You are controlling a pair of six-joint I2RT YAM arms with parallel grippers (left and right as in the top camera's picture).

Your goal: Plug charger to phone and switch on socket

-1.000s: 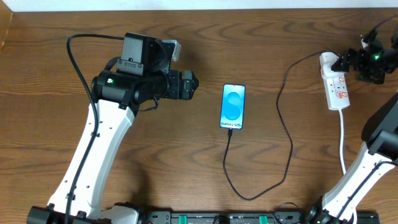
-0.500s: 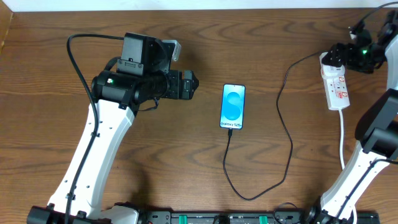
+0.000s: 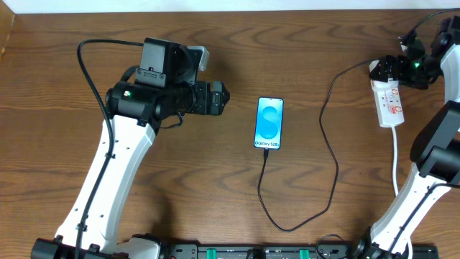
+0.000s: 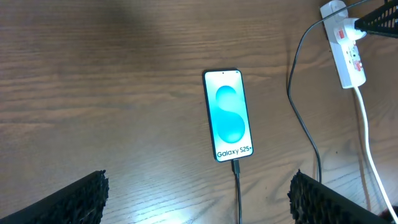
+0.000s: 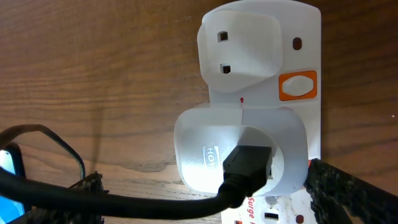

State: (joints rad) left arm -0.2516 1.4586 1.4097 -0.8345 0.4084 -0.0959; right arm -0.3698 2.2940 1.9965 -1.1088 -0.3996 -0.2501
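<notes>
Charger plugged into phone; socket well right of phone.
Left gripper just left of phone, right gripper well right; both jaws apart, empty.

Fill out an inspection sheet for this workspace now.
Surface: wooden table, brown grain.
Job's things: phone face up, screen lit; charger plugged into it and into socket; orange switch state unclear.
Clutter: nothing seen.
Grippers: left gripper jaws open, apart from phone; right gripper jaws open, over socket.
Cables: white cord runs from socket toward near edge.
Surroundings: pale strip beyond far edge.
</notes>
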